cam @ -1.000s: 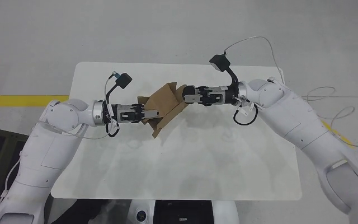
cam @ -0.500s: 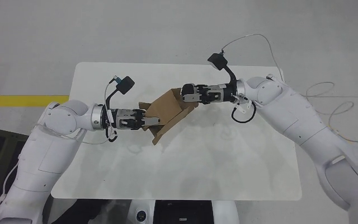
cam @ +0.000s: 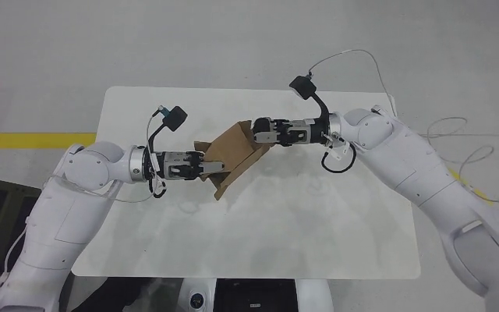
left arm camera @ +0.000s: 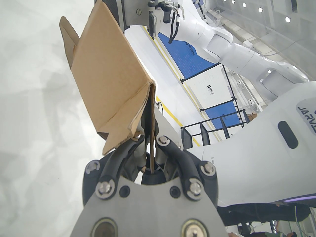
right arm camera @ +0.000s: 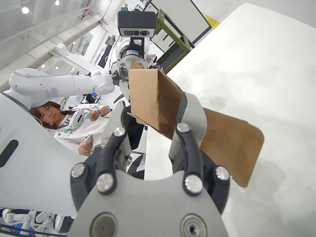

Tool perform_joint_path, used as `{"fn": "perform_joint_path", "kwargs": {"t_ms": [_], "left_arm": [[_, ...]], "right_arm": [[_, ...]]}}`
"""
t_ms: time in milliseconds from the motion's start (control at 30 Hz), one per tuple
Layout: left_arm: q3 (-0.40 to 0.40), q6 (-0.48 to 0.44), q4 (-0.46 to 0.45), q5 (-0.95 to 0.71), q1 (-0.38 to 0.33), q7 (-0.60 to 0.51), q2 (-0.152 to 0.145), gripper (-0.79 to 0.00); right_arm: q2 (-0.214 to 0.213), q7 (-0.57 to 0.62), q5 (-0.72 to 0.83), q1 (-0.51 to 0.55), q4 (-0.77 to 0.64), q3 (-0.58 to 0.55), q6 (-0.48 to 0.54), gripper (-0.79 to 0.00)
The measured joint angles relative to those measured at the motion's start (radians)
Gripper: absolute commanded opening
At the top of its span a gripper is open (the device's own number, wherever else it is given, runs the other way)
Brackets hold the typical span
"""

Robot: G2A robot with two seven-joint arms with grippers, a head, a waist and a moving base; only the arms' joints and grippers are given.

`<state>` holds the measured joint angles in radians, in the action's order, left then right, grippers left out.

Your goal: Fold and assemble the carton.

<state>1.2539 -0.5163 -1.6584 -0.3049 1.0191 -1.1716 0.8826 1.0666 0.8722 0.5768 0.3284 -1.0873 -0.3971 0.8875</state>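
A brown cardboard carton (cam: 234,148), partly folded, hangs tilted above the white table (cam: 312,234) between both arms. My left gripper (cam: 212,167) is shut on a flap at the carton's lower end, the thin edge pinched between its fingers (left arm camera: 147,141). My right gripper (cam: 257,131) is at the opposite, higher end. Its fingers stand apart around the carton's open end (right arm camera: 148,99), and one finger (right arm camera: 190,109) lies against a side wall. A loose flap (right arm camera: 229,144) hangs out beyond that finger. In the left wrist view the carton's broad panel (left arm camera: 108,75) faces the camera, with the right gripper (left arm camera: 111,3) at its far edge.
Bare tabletop lies all around and under the carton. The table's front edge (cam: 249,274) is near the robot and its far edge (cam: 249,88) lies behind the carton. A yellow floor line (cam: 31,140) runs off to the left.
The carton has kept about the same height and tilt. The right gripper barely shifted, and the left gripper moved a little right. Little differs over the last half second.
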Motion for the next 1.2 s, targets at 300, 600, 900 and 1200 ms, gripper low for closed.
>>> {"fn": "perform_joint_path", "kwargs": {"t_ms": [300,600,900,1200], "left_arm": [[-0.003,-0.003,-0.002,-0.014,-0.001,-0.015,-0.001,-0.785],[-0.009,-0.014,-0.010,-0.035,-0.002,-0.047,-0.003,-0.785],[-0.020,-0.022,-0.021,-0.039,-0.004,-0.052,-0.003,-0.785],[-0.028,-0.025,-0.020,-0.045,-0.007,-0.057,-0.002,-0.785]], "right_arm": [[-0.016,0.093,-0.022,0.022,-0.063,-0.045,-0.033,-0.440],[-0.001,0.118,-0.040,0.003,-0.063,-0.049,-0.058,-0.459],[0.024,0.147,-0.003,-0.005,-0.059,-0.016,-0.087,-0.459],[0.055,0.171,0.048,-0.024,-0.052,0.029,-0.110,-0.474]]}}
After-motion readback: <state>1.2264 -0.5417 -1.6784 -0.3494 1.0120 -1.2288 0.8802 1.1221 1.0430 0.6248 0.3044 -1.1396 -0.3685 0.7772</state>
